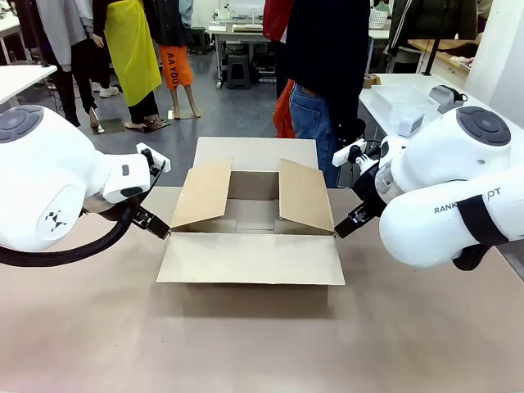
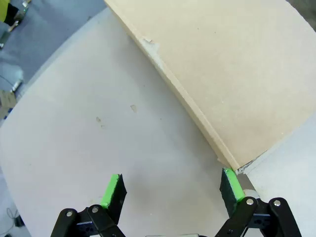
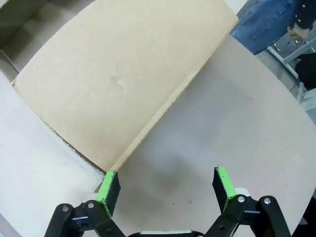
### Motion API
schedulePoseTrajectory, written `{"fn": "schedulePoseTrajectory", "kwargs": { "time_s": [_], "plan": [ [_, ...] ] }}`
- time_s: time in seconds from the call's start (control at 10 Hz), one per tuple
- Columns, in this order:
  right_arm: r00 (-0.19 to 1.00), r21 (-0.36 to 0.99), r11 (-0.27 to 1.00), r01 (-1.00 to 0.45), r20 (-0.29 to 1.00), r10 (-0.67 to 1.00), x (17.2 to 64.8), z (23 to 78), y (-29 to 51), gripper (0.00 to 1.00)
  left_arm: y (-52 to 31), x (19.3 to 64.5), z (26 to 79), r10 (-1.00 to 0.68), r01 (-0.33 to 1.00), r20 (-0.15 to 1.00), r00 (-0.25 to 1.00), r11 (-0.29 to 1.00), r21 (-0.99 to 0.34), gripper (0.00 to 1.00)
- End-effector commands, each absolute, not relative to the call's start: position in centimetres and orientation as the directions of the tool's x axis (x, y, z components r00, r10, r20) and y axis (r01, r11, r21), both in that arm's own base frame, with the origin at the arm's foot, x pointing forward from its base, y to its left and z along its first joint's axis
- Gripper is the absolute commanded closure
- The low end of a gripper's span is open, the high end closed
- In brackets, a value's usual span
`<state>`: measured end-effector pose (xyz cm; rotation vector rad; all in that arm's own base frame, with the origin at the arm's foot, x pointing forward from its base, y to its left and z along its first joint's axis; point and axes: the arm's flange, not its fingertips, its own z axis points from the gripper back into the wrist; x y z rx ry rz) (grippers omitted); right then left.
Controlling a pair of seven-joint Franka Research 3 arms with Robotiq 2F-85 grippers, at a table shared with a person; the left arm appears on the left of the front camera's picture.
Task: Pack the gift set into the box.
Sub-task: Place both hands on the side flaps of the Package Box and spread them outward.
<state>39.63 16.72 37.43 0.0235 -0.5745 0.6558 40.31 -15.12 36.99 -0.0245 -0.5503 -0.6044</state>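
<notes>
**Surface** (image 1: 246,344): pale pinkish-beige top, matte. The left wrist view shows a few small marks on it. Its edge curves against a grey floor (image 1: 246,106).

**Room:** workshop space beyond the far edge.
- A white side table (image 1: 385,86) stands far right and carries a clear tub (image 1: 403,100).
- A second white table (image 1: 16,78) is far left.
- A dark stool (image 1: 238,72) is in the far middle.
- A person (image 1: 315,74) in a dark top and blue jeans stands at the far side, just right of centre.

**Box** (image 1: 254,214): large brown corrugated carton, upright at the centre of the surface, with all four top flaps open.
- The near flap (image 1: 250,259) is folded outward towards the robot's side.
- The far flap (image 1: 255,153) is folded outward towards the person.
- The left flap (image 1: 202,192) and right flap (image 1: 304,195) stand raised and tilted.
- Contents: plain cardboard bottom visible between the flaps.

**Left gripper** (image 1: 154,223) (image 2: 172,187): low over the surface at the box's near left corner, fingers apart and holding nothing. One green pad (image 2: 231,183) is just beside the corner of the cardboard.

**Right gripper** (image 1: 350,221) (image 3: 165,185): low at the box's near right corner, fingers apart and holding nothing. One green pad (image 3: 107,186) sits at the cardboard corner, the other over bare surface.
</notes>
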Motion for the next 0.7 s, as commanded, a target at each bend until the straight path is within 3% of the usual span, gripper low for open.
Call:
{"fn": "schedulePoseTrajectory", "kwargs": {
  "time_s": [0.0, 0.3, 0.4, 0.6],
  "plan": [
    [0.644, -0.156, 0.798, -0.582, 0.512, 0.569, 39.6, 37.4, 16.7, 0.0, -15.1, 40.3, 37.0, -0.533, 0.546, 0.498, 0.684, 0.827, 0.136, 0.0],
    [0.643, -0.156, 0.798, -0.582, 0.512, 0.569, 39.6, 37.4, 16.7, 0.0, -15.1, 40.3, 37.0, -0.533, 0.546, 0.498, 0.684, 0.827, 0.136, 0.0],
    [0.614, -0.181, 0.79, -0.586, 0.536, 0.579, 38.6, 39.2, 16.2, 0.0, -15.1, 40.3, 37.0, -0.533, 0.546, 0.498, 0.684, 0.827, 0.135, 0.0],
    [0.588, -0.139, 0.813, -0.565, 0.624, 0.515, 36.0, 45.2, 13.3, 0.0, -12.8, 37.2, 42.0, -0.482, 0.528, 0.45, 0.752, 0.849, 0.027, 0.0]
  ]
}}
